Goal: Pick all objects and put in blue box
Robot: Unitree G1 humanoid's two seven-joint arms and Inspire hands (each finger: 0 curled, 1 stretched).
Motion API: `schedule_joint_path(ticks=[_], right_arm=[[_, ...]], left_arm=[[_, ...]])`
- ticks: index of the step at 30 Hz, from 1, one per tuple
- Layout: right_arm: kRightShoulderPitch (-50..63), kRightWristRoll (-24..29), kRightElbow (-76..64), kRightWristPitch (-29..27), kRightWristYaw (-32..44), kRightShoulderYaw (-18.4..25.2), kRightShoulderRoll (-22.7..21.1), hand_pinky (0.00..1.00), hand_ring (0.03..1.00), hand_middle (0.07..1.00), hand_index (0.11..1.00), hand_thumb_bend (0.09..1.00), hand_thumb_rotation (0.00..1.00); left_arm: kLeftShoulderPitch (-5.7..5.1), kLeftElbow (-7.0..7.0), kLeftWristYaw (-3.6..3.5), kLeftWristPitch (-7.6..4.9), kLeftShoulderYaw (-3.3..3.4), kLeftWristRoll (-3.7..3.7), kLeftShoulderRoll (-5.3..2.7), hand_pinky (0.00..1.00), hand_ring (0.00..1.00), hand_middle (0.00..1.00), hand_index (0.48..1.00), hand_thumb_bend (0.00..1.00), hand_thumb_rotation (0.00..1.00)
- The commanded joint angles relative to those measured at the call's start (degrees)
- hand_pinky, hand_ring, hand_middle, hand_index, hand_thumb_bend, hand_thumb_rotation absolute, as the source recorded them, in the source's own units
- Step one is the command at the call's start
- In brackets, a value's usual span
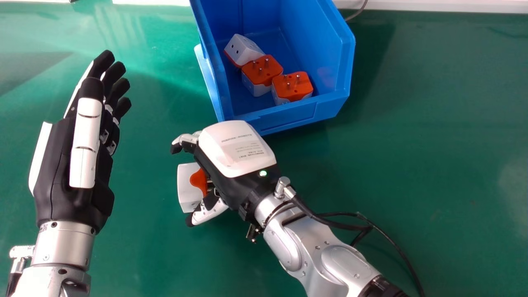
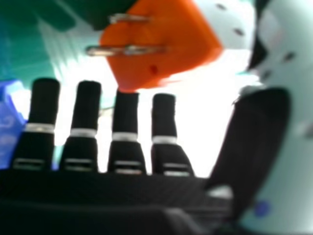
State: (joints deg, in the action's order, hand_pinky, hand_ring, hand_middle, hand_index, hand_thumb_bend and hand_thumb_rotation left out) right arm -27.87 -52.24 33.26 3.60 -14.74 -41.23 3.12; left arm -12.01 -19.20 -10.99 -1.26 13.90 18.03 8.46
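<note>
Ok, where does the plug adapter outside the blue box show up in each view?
Head view: the plug adapter is left of centre, nearer than the blue box, between the fingers and thumb of the right hand.
Right hand view: its orange side shows just past the fingertips, with a white part next to the thumb.
Shared landmark: the right hand's thumb.

Blue box [image 1: 288, 117] at 12 o'clock looks smooth plastic; tabletop [image 1: 412, 123] is glossy; plug adapter [image 1: 189, 185], approx 8 o'clock, is plastic w/ metal pins [image 2: 127, 50].
</note>
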Motion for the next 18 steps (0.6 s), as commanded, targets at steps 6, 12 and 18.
schedule_joint_path(ticks=[6,12,18], right_arm=[[-1.5,2.3,-1.3,-2.0,0.5,0.9,0.2,0.38,0.478,0.555,0.579,0.625,0.06],[-1.3,3.2,-1.1,-4.0,-0.5,1.2,-0.1,0.35,0.449,0.531,0.549,0.564,0.03],[-1.3,2.4,-1.6,-3.8,-0.2,0.9,-0.5,0.34,0.442,0.526,0.54,0.538,0.02]], left_arm=[[0.78,-1.67,0.16,0.05,0.1,-0.02,0.28,0.96,0.95,0.94,0.919,0.62,0.88],[0.8,-1.75,0.19,0.06,0.01,-0.12,0.19,0.97,0.95,0.93,0.917,0.63,0.88],[0.74,-2.3,0.39,0.24,-0.17,-0.27,0.07,0.97,0.95,0.93,0.916,0.63,0.88]])
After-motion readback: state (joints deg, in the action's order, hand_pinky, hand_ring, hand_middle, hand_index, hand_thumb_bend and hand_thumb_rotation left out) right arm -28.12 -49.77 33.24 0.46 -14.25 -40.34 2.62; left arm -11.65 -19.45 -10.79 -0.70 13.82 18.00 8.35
